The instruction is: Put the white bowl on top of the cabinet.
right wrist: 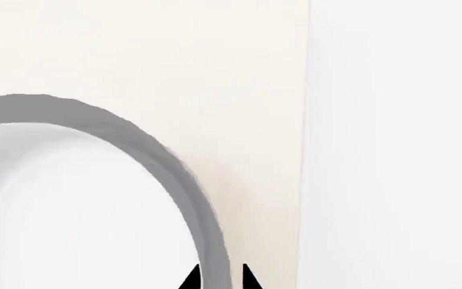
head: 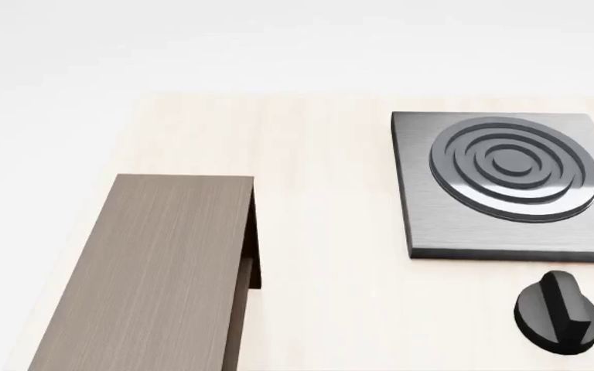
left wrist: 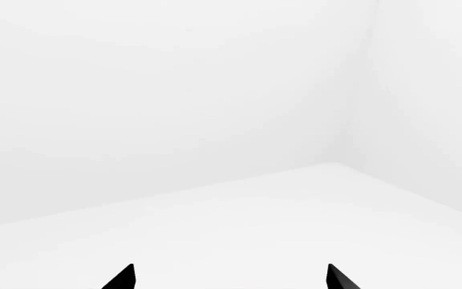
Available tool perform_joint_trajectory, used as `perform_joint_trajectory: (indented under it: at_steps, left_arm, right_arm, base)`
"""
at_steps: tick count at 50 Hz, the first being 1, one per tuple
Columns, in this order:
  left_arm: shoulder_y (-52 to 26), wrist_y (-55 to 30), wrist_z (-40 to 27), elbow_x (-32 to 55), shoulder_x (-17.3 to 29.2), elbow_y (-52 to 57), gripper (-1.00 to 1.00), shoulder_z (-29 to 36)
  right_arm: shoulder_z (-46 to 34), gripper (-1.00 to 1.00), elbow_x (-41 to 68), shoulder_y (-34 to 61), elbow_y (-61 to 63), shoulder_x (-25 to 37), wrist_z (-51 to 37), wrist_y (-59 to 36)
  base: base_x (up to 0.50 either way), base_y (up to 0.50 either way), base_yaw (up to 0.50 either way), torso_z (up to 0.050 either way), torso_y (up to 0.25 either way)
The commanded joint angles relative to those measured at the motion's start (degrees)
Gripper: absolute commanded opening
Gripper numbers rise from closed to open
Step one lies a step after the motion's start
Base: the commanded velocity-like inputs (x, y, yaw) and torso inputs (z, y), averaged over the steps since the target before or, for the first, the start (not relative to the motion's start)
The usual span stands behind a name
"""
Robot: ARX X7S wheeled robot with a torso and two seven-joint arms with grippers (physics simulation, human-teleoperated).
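Note:
The white bowl fills the right wrist view, its thick rim shaded grey, over the pale tabletop. My right gripper straddles that rim, one fingertip inside the bowl and one outside, jaws drawn in narrow onto the wall. The cabinet, a long grey-brown wooden box with a flat bare top, lies at the left of the head view. Neither the bowl nor either gripper shows in the head view. My left gripper is open with nothing between its fingers, facing only white walls and floor.
A grey square stove plate with raised rings lies at the right of the table, with a black knob in front of it. The table's side edge runs close beside the bowl.

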State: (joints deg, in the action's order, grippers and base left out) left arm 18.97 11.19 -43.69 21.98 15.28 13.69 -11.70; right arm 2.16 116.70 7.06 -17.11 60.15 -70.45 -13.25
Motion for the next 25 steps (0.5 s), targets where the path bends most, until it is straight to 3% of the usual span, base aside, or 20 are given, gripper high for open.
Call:
perform_joint_trajectory:
  at_steps: [1, 7, 25]
  left_arm:
    - [0.00, 0.32, 0.15, 0.54, 0.06, -0.24, 1.00, 0.00]
    - [0.09, 0.57, 0.24, 0.84, 0.08, -0.14, 1.00, -0.01]
    - [0.50, 1.05, 0.16, 1.20, 0.21, 0.08, 1.00, -0.12]
  right_arm:
    - [2.48, -1.00, 1.12, -4.52, 7.39, 0.36, -3.36, 4.22]
    - [7.13, -1.00, 0.15, -7.60, 14.96, 2.38, -7.86, 7.80]
    - [9.32, -1.00, 0.28, -5.21, 23.46, 5.41, -10.33, 7.78]
  base:
    - [0.00, 0.00, 0.00, 0.000, 0.000]
    - [0.00, 0.00, 0.00, 0.000, 0.000]
    - [0.00, 0.00, 0.00, 0.000, 0.000]
